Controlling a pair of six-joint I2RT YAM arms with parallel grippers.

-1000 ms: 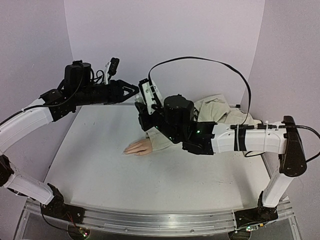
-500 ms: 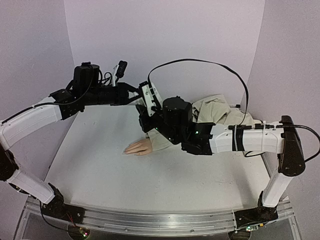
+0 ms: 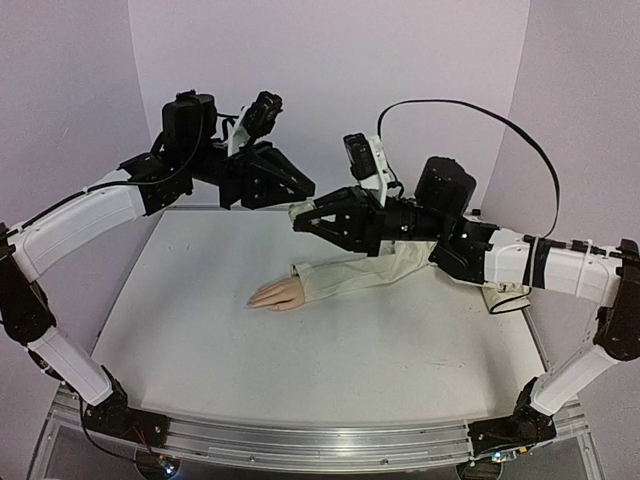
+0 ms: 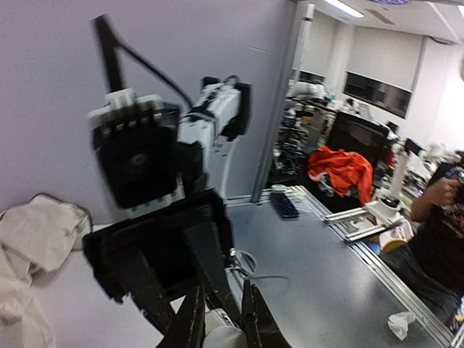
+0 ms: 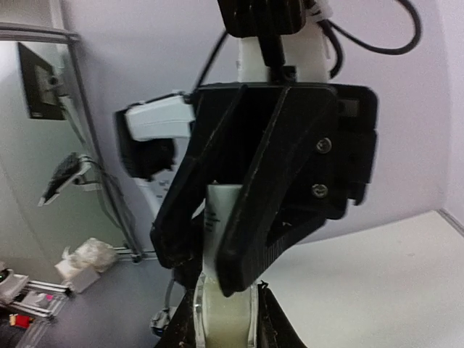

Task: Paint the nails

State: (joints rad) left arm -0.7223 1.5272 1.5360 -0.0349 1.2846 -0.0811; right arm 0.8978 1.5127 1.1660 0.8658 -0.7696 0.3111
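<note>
Two grippers hold one small bottle up high.
The nails (image 3: 253, 300) on the fake hand (image 3: 280, 294) lie flat on the tabletop (image 3: 200, 340), down below. The left gripper (image 3: 307, 196) pinches the bottle (image 3: 301, 209) top; the right gripper (image 3: 298, 222) pinches its bottom. If they pull crooked, it could slip, drop and spill on the sleeve (image 3: 350, 272).

right hand (image 3: 301, 222): moved right and turned | left hand (image 3: 300, 192): swung in, meeting it at white bottle (image 5: 225, 312)
</note>
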